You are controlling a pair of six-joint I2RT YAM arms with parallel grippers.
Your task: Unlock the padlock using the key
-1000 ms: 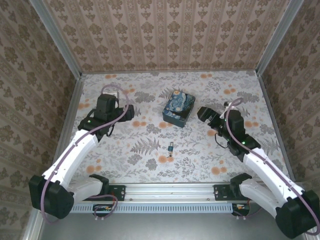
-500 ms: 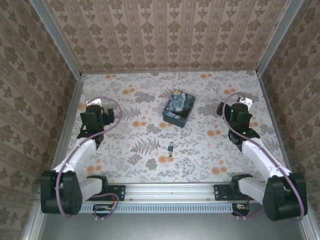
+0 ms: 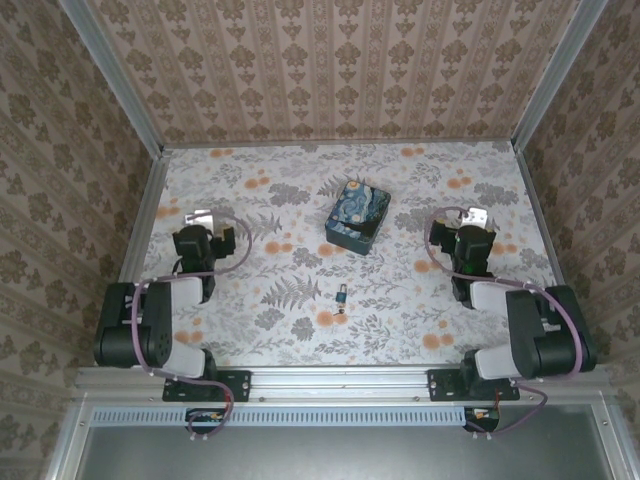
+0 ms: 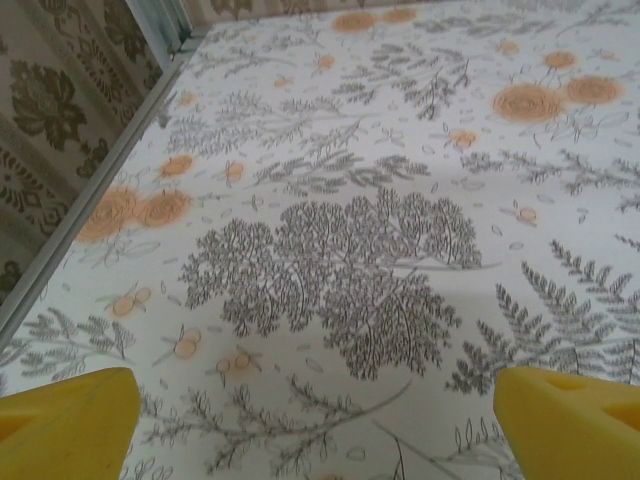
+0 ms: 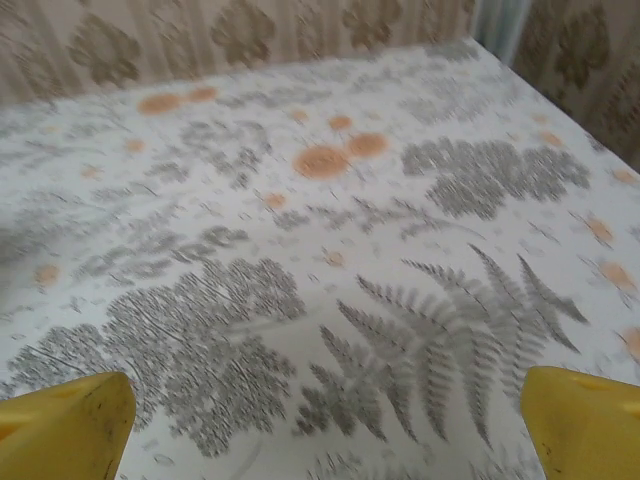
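Note:
The tiny dark bluish padlock (image 3: 342, 293) lies on the floral table near the front middle. A small piece that may be the key (image 3: 340, 313) lies just in front of it, too small to tell. My left gripper (image 3: 205, 238) sits folded back at the left, far from the padlock. In the left wrist view this gripper (image 4: 320, 430) is open, with its yellow fingertips (image 4: 70, 420) wide apart over bare cloth. My right gripper (image 3: 468, 238) is folded back at the right. The right wrist view shows it (image 5: 325, 425) open and holding nothing.
A rounded blue starry-night box (image 3: 356, 216) stands behind the padlock at the table's middle. Patterned walls with metal corner posts (image 3: 110, 95) enclose the table on three sides. The left wall's base rail (image 4: 90, 200) runs close beside the left gripper.
Both arms have drawn back from the middle and folded down over their bases. The padlock and box have not moved.

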